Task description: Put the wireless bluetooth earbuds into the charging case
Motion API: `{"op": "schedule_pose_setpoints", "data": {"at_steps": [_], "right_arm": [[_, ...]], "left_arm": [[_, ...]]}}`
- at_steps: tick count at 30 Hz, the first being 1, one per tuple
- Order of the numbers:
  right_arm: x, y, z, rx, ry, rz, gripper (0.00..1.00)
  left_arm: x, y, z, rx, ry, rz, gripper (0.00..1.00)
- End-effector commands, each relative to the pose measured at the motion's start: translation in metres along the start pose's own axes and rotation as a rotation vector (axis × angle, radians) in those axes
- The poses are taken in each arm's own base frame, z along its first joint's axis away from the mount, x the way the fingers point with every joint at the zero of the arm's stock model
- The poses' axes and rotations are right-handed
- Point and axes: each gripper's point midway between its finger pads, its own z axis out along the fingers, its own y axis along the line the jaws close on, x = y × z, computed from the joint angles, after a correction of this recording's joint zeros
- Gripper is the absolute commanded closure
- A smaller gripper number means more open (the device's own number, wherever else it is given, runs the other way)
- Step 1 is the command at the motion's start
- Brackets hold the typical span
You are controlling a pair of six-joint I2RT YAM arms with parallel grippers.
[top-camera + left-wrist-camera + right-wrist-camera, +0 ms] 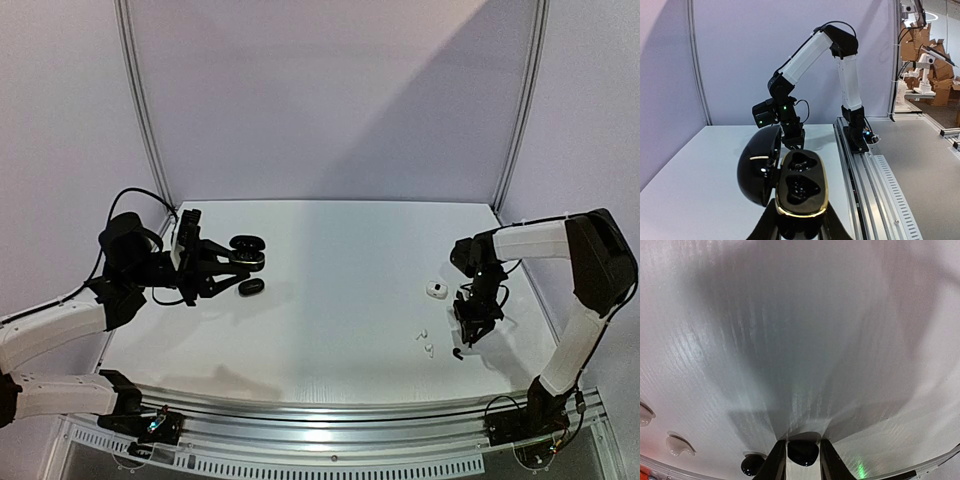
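Fingers of the left arm (228, 262) are clamped tight on an open black charging case (801, 186). It is held up off the desk (340, 260), its gold-rimmed tray facing the wrist camera and its lid (759, 165) swung out to the left. Whether the two wells hold anything I cannot tell. A second black case (251, 287), closed, lies on the desk just beneath those fingers.

Well off to the right, a small white case (436, 289) sits just beyond the other arm's tips. Right fingers (778, 461) point down at the desk, only narrowly apart, with one black earbud (802, 452) lying squarely between them. Whether they already pinch it I cannot tell. Another black earbud (751, 465) lies just to their left. A white earbud (679, 445) lies a little farther left, and a second white earbud (644, 412) lies beyond that, the two apart from each other.
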Motion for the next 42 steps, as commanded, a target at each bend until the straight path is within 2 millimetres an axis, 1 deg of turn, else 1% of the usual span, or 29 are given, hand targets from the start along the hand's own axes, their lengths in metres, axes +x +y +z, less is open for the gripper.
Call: {"op": "schedule_pose_setpoints", "data": {"at_steps": [1, 5, 10, 14, 17, 19, 21, 22, 24, 25, 26, 28, 29, 31, 33, 34, 36, 37, 38, 39, 42], "right_arm": [[-0.009, -0.002, 0.016, 0.023, -0.001, -0.004, 0.76], [-0.012, 0.0, 0.014, 0.017, -0.008, -0.011, 0.77], [-0.011, 0.002, 0.014, 0.01, -0.002, -0.012, 0.88], [-0.011, 0.003, 0.012, 0.001, -0.005, -0.012, 0.92], [-0.017, 0.006, 0.0, -0.004, -0.033, -0.021, 0.94], [-0.026, 0.012, -0.018, -0.007, -0.082, -0.04, 0.96], [-0.039, 0.03, -0.051, -0.013, -0.182, -0.103, 0.97], [-0.047, 0.04, -0.073, -0.009, -0.25, -0.139, 0.98], [-0.06, 0.071, -0.124, -0.036, -0.407, -0.224, 0.99], [-0.067, 0.093, -0.162, -0.075, -0.515, -0.269, 0.99], [-0.07, 0.112, -0.192, -0.108, -0.602, -0.311, 0.99], [-0.066, 0.154, -0.252, -0.184, -0.784, -0.414, 1.0], [-0.061, 0.175, -0.28, -0.222, -0.871, -0.467, 1.0], [-0.043, 0.215, -0.329, -0.311, -1.023, -0.578, 1.0], [-0.018, 0.254, -0.37, -0.413, -1.158, -0.686, 1.0], [-0.005, 0.271, -0.388, -0.459, -1.227, -0.742, 1.0], [0.023, 0.302, -0.416, -0.549, -1.343, -0.843, 1.0], [0.042, 0.317, -0.428, -0.594, -1.394, -0.907, 1.0], [0.055, 0.327, -0.437, -0.629, -1.436, -0.954, 1.0], [0.069, 0.338, -0.444, -0.668, -1.47, -1.014, 1.0], [0.093, 0.361, -0.452, -0.733, -1.519, -1.106, 1.0]], "left_arm": [[0.002, -0.001, 0.002, 0.003, 0.006, 0.002, 1.0], [0.003, -0.001, 0.002, 0.001, 0.007, 0.003, 1.0], [0.003, -0.001, 0.002, 0.0, 0.007, 0.005, 1.0], [0.004, -0.001, 0.001, -0.001, 0.008, 0.004, 1.0], [0.005, 0.0, 0.001, -0.006, 0.01, 0.002, 1.0], [0.004, 0.003, 0.001, -0.026, 0.008, 0.006, 1.0], [0.003, 0.008, 0.0, -0.059, 0.0, 0.012, 1.0], [0.003, 0.011, 0.0, -0.083, -0.007, 0.012, 1.0], [-0.003, 0.02, -0.002, -0.135, -0.033, 0.02, 1.0], [-0.006, 0.024, -0.002, -0.161, -0.046, 0.024, 1.0], [-0.008, 0.028, -0.003, -0.186, -0.058, 0.029, 1.0], [-0.014, 0.035, -0.005, -0.23, -0.083, 0.043, 1.0], [-0.015, 0.037, -0.005, -0.249, -0.095, 0.05, 1.0], [-0.02, 0.043, -0.006, -0.289, -0.12, 0.063, 1.0], [-0.023, 0.045, -0.004, -0.316, -0.139, 0.079, 1.0], [-0.024, 0.047, -0.003, -0.334, -0.145, 0.087, 1.0], [-0.028, 0.048, -0.002, -0.358, -0.157, 0.112, 1.0], [-0.029, 0.048, -0.002, -0.368, -0.161, 0.127, 1.0], [-0.031, 0.048, -0.001, -0.376, -0.165, 0.145, 1.0], [-0.032, 0.049, -0.001, -0.385, -0.17, 0.164, 1.0], [-0.037, 0.051, -0.002, -0.415, -0.184, 0.174, 1.0]]}}
